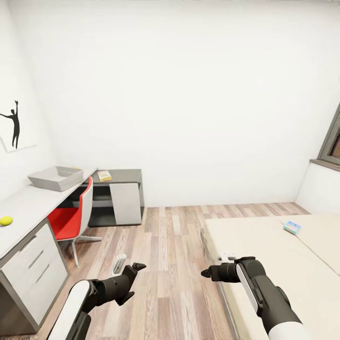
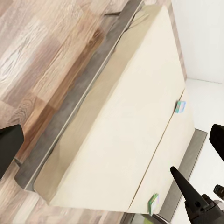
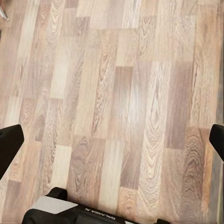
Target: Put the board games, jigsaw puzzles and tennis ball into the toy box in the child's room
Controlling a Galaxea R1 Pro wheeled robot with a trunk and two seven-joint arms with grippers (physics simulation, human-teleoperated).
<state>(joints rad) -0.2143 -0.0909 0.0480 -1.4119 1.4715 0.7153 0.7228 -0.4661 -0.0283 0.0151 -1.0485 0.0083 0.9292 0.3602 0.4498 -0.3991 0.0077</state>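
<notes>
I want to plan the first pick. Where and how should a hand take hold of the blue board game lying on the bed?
The blue board game lies flat on the bed, near its far side. Probably best to come from above and close the right hand across its two long edges; the flat, low pose leaves no side to slide under.

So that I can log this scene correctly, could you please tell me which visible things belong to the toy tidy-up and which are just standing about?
Part of the job:
toy box
tennis ball
blue board game on the bed
printed box on the table

Just standing about:
red chair
wall silhouette
window
</notes>
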